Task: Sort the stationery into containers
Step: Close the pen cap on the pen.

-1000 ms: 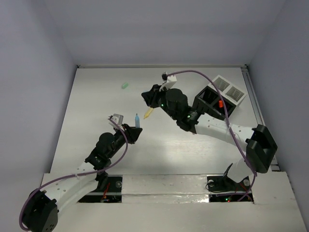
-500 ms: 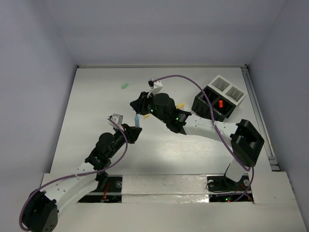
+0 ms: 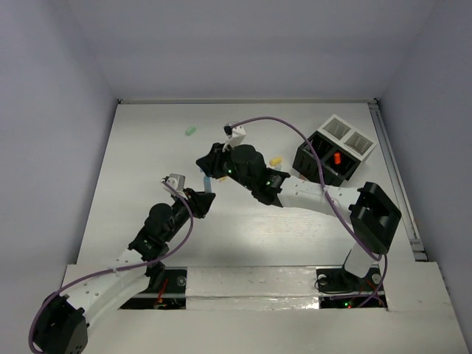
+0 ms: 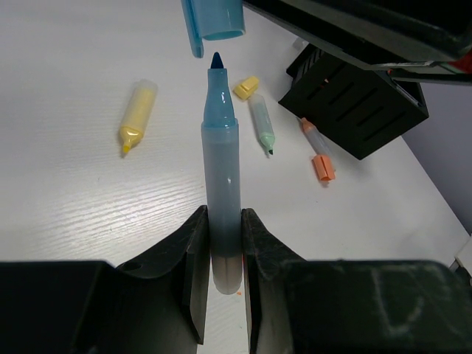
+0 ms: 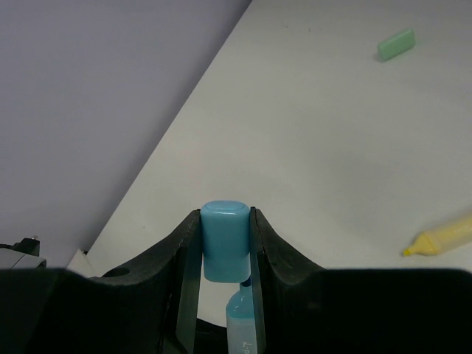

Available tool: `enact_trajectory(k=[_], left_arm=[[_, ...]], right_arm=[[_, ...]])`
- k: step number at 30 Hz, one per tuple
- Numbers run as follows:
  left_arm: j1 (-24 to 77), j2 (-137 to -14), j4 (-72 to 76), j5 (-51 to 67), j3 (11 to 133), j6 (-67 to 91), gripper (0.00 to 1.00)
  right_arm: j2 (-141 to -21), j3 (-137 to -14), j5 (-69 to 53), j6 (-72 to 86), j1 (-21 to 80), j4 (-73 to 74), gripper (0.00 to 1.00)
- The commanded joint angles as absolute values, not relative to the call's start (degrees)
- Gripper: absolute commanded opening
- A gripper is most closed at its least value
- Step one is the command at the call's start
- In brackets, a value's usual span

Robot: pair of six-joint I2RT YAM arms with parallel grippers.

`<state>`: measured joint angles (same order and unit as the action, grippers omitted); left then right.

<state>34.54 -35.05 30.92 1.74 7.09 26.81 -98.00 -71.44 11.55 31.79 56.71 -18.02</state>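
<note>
My left gripper [image 4: 223, 221] is shut on a blue marker pen [image 4: 221, 184], held upright with its dark tip bare. In the top view this gripper [image 3: 203, 199] sits left of centre. My right gripper [image 5: 225, 221] is shut on the blue cap [image 5: 225, 240], which hangs just above the pen's tip [image 4: 216, 60], mouth down. From above, the right gripper [image 3: 209, 164] covers the pen's top. The black box [image 3: 317, 164] and its white tray [image 3: 348, 136] stand at the back right, with an orange piece [image 3: 337, 158] inside the box.
On the table lie a yellow marker [image 4: 136, 118], a small yellow piece [image 4: 246, 88], a mint green marker [image 4: 262, 124] and an orange marker [image 4: 317, 151] near the black box [image 4: 361, 110]. A mint green marker cap lies far back left.
My right arm has moved a little left, carrying the blue cap to just over the marker's tip. The left gripper has hardly moved.
</note>
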Motion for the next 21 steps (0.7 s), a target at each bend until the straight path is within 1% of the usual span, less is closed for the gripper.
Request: enact_trajectory(k=[1,21], left_arm=[[34.8,-34.3,32.9,1.2,7.0,26.0,0.00],[34.8,-32.3,31.6,0.5,6.9,26.2,0.00]], right_arm=[[-98.4,-71.8,12.0,32.3,57.3,-20.7,0.00],[-99.0,-70.7,13.7,31.6,57.9,-20.6,0.00]])
